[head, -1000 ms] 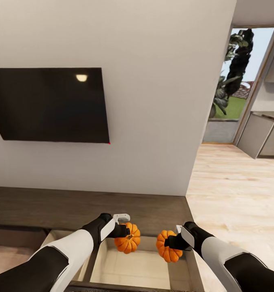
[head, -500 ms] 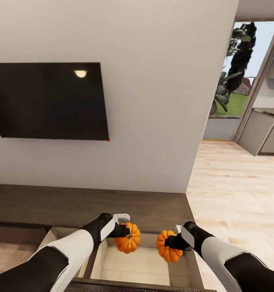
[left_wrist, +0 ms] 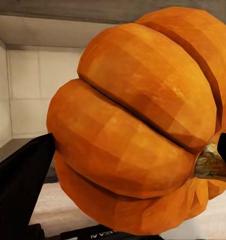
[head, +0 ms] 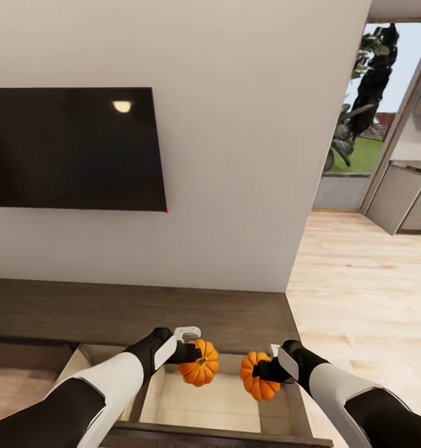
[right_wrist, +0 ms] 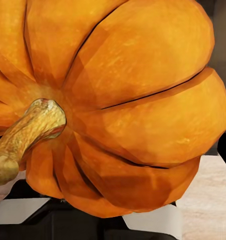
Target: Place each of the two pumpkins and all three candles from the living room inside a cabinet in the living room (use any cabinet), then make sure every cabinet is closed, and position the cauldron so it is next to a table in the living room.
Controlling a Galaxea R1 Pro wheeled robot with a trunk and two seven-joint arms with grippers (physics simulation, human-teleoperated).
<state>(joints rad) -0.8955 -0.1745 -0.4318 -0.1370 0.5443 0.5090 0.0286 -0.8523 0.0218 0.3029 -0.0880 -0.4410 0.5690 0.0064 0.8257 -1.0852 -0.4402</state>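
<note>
Since the earlier frames the camera has tipped, so the television (head: 76,149) sits higher in the frame, while both arms stay put. At lower centre, the left gripper (head: 195,358) clamps one pumpkin (head: 199,368) and the right gripper (head: 263,371) clamps the other pumpkin (head: 257,381). Both hang over the open beige drawer (head: 204,407) of the dark cabinet (head: 111,314).
</note>
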